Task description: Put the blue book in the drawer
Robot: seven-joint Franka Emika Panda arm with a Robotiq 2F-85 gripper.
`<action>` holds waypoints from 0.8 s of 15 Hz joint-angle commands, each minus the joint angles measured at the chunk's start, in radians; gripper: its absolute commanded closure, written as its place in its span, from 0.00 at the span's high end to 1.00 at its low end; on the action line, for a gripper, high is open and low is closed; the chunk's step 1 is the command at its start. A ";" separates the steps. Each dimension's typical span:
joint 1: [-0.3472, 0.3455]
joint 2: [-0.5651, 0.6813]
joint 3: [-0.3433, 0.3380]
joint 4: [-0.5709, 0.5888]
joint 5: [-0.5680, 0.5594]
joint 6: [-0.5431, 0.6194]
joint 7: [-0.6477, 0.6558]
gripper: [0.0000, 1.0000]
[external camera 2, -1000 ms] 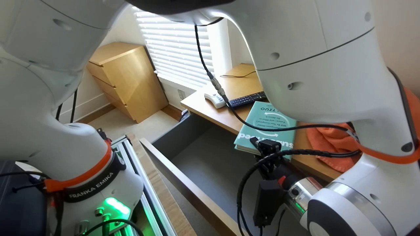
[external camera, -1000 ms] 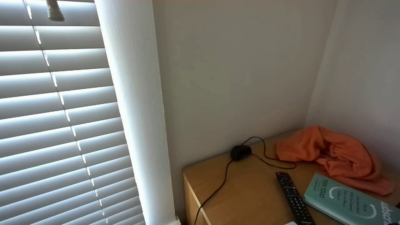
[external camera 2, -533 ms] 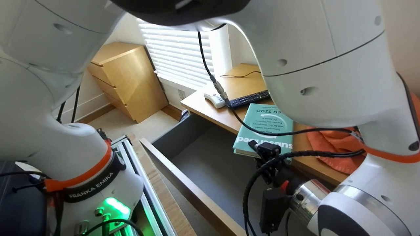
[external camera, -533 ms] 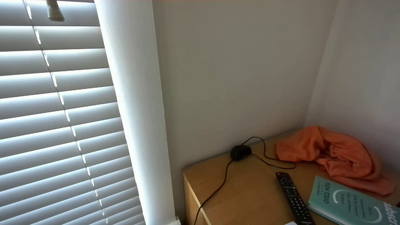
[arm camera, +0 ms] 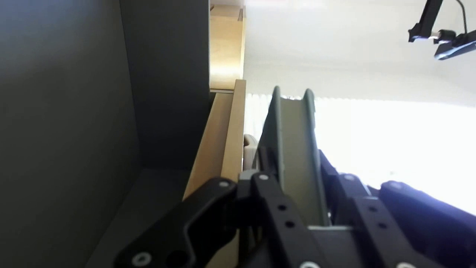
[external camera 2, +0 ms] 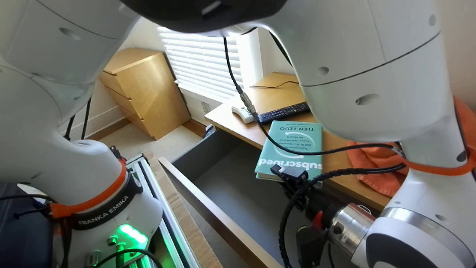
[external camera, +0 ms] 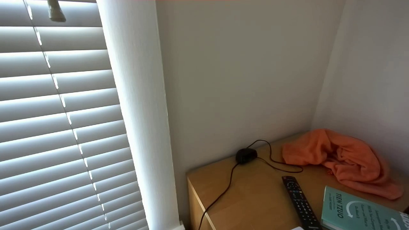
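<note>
The blue-green book (external camera: pixel 361 212) lies over the wooden dresser top, its cover up, in both exterior views (external camera 2: pixel 297 139). My gripper (external camera 2: pixel 285 174) holds it by the edge nearest the open drawer (external camera 2: pixel 223 182). In the wrist view the gripper (arm camera: pixel 297 163) has one finger on each cover of the book (arm camera: pixel 297 137). A gap shows there between the book and the dresser edge, so this end is raised. Whether the far end touches the top I cannot tell. The grey drawer wall (arm camera: pixel 167 82) stands beside the gripper. The lower finger is hidden in the exterior view.
A black remote (external camera: pixel 300 201) and a white handset (external camera 2: pixel 243 112) lie beside the book. An orange cloth (external camera: pixel 345 156) is on its other side. A black adapter (external camera: pixel 246 155) with a cable lies at the back. The drawer's wooden front (external camera 2: pixel 219 216) runs between robot base and dresser.
The book and my gripper have moved together toward the drawer side of the dresser top and away from the orange cloth. The book has turned slightly. The grip has not changed.
</note>
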 commanded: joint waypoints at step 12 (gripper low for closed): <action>-0.058 -0.005 0.025 0.005 0.046 -0.009 0.023 0.69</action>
